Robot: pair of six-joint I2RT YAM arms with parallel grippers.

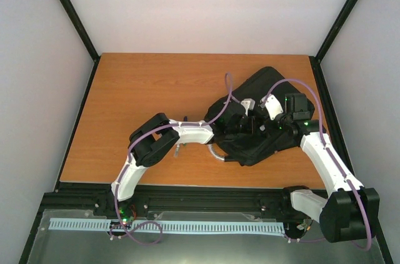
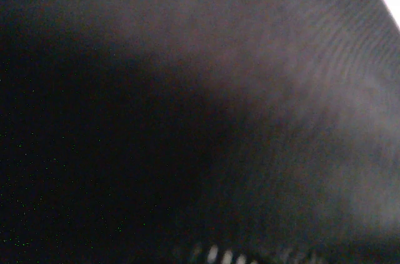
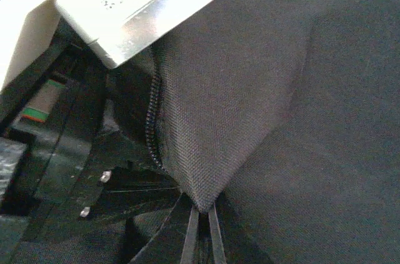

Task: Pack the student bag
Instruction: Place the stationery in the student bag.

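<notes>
The orange wooden surface [image 1: 156, 89] is sitting between white walls [image 1: 206, 7] and black frame posts [image 1: 72, 10], and I am working from its near edge. Closest to me, a pale slotted strip [image 1: 162, 226] is running along the black rail [image 1: 206, 198] where my two arms are bolted. From there my left arm [image 1: 134, 170] is reaching in towards the middle. My right arm [image 1: 328, 161] is bending up and inwards from the right corner, and purple cables [image 1: 228, 92] are looping over both.

Just beside my left forearm, a curved grey handle [image 1: 217, 153] is poking out from the near side of the student bag [image 1: 265, 82]. The bag is lying flat on the right half of the surface, turned askew, with one corner pointing to the far edge. Both tools are meeting over its middle.

My left tool [image 1: 242, 123] is pressed together. It is sitting so close to the black fabric that its camera is showing only dark blur, so I cannot tell whether anything is between its fingers. My right tool [image 3: 201, 217] is clamping a folded peak of the bag's woven fabric, beside a line of zip teeth [image 3: 152, 114]. Beyond that fold a white block [image 3: 140, 7] with a shiny silver face and small dark print is showing, and I cannot tell what it is.
</notes>
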